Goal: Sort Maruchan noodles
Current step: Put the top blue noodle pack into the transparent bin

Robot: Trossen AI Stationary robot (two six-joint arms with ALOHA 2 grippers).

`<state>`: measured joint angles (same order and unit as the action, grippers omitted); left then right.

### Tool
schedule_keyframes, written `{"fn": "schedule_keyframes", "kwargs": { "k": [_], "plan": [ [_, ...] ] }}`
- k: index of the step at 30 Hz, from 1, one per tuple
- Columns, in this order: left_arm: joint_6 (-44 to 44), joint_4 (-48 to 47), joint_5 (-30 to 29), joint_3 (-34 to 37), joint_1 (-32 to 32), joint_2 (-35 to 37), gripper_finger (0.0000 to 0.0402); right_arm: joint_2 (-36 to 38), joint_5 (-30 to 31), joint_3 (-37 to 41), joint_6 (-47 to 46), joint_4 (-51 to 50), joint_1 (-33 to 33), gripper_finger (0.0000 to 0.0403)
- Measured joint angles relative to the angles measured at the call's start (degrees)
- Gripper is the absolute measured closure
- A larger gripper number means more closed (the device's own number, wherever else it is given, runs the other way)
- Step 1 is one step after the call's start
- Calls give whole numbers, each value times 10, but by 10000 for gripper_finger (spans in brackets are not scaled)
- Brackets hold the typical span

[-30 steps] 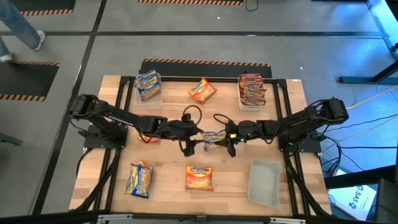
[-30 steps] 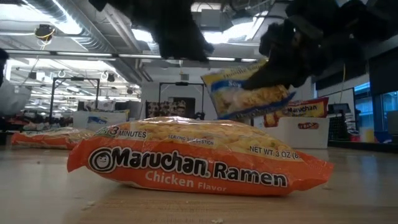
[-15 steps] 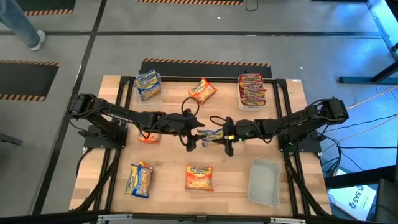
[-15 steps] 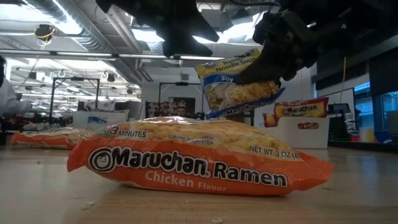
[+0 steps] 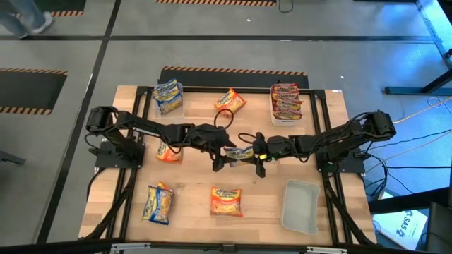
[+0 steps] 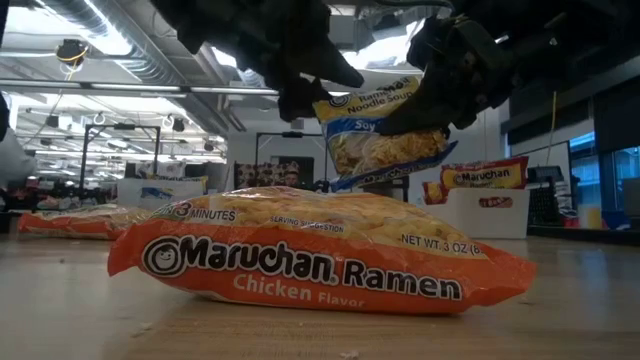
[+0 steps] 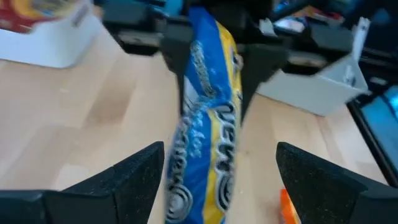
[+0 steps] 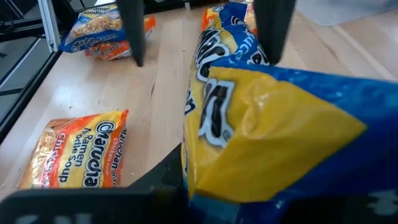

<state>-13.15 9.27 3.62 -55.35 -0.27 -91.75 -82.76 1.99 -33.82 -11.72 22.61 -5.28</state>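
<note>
1. Packet of blue-and-yellow noodles (image 5: 242, 152) is held in the air above the middle of the table (image 5: 263, 204), between the two arms.
2. One end of this packet is clamped by the right gripper (image 5: 258, 154), which reaches in from the table's right side; in the right wrist view the packet (image 8: 261, 118) fills the space just ahead of the gripper.
3. The left gripper (image 5: 221, 154) is placed at the packet's other end with its jaws spread wide, one finger (image 7: 134, 177) on each side of the packet (image 7: 205, 118); no contact can be made out.
4. An orange packet (image 5: 226, 201) lies flat near the table's front edge and fills the foreground of the low view (image 6: 310, 260).
5. A blue packet (image 5: 158, 203) lies at the front left, and another orange packet (image 5: 168, 151) lies under the left arm.
6. A further orange packet (image 5: 230, 103) lies near the back edge.
7. A back-left tub (image 5: 179, 111) holds a blue packet, a back-right tub (image 5: 272, 116) holds red packets, and a third tub (image 5: 299, 206) stands at the front right.
</note>
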Motion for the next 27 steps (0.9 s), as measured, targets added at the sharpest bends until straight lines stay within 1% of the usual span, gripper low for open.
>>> {"fn": "schedule_keyframes", "kwargs": {
  "k": [2, 6, 8, 9, 13, 16, 20, 23, 27],
  "plan": [
    [12, 6, 9, 0, 0, 0, 97, 0, 0, 0, 1, 4, 0, 295],
    [16, 5, -11, 0, 6, -10, 97, 0, -15, 0, 1, 36, 0, 295],
    [16, 9, -2, 1, 11, -14, 97, 0, -25, 0, 2, 53, 0, 295],
    [16, 24, 5, -2, 12, -21, 97, 0, -24, 0, 2, 58, 0, 295],
    [16, 33, 20, 1, 12, -26, 106, 0, -22, 0, 3, 76, 0, 295],
    [16, 42, 19, -1, 12, -25, 129, 0, -20, 0, 3, 79, 0, 295],
    [16, 44, 46, -1, 19, -25, 176, 0, -12, 0, 3, 80, 0, 295],
    [16, 36, 51, -1, 23, -25, 210, 0, -10, 0, 3, 80, 1, 295],
    [16, 36, 56, -1, 24, -25, 243, -1, -11, 0, 4, 79, 0, 293]
  ]
}}
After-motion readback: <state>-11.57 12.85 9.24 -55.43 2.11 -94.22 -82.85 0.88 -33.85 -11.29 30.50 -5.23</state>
